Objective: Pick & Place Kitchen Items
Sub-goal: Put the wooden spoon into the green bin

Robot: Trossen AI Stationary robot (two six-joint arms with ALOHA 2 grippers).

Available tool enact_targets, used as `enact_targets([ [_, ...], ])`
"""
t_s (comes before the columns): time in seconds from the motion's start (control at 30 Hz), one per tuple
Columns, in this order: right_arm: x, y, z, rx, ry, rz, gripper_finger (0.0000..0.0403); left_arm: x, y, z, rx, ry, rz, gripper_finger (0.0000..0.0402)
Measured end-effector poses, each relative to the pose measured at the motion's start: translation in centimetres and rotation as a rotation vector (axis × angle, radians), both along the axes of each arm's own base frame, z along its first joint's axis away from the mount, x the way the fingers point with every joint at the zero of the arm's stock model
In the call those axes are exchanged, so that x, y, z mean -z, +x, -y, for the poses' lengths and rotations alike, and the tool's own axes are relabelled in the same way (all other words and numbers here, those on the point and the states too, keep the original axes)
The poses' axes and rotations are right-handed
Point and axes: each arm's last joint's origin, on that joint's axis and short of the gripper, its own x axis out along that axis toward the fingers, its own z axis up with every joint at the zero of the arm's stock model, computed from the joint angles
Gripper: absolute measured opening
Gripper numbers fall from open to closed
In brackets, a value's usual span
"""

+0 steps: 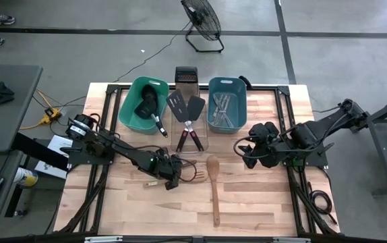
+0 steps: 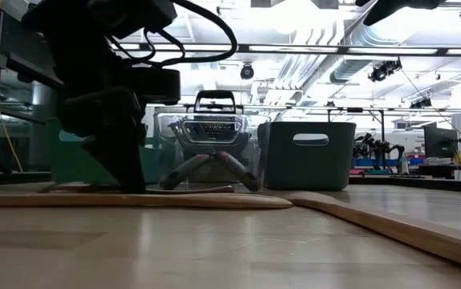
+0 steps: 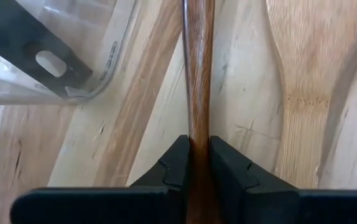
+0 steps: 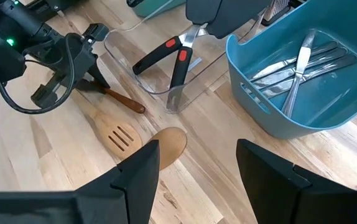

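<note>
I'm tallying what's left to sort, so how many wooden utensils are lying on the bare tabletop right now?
2. A slotted wooden spatula lies left of centre, beside a darker wooden utensil held in the left pincer. A long wooden spoon lies alone at centre. The arm could be hiding others.

A light slotted wooden spatula (image 1: 192, 173) lies flat on the worktop, left of centre, beside another wooden utensil, whose dark handle is clamped between the jaws of the left gripper (image 1: 171, 174). Just beside it a wooden spoon (image 1: 214, 182) lies flat, bowl toward the tubs, handle reaching toward the near edge. Two black turners with red handles (image 1: 187, 118) lie in the clear tub, black utensils (image 1: 147, 104) in the teal tub, and silver knives (image 1: 224, 111) in the blue tub.
</note>
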Motion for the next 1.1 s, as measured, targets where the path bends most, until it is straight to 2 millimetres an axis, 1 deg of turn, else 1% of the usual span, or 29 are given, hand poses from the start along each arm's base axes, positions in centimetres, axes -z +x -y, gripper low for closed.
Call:
enact_targets([
  [0.57, 0.0, 0.0, 0.0, -0.007, 0.01, -0.005, 0.0205, -0.2, -0.1, 0.2, 0.016, -0.067, -0.014, 0.004],
  [1.1, 0.0, 0.0, 0.0, -0.007, 0.01, -0.004, 0.0205, -2.4, -1.0, 0.0, 0.035, -0.102, 0.005, 0.0033],
])
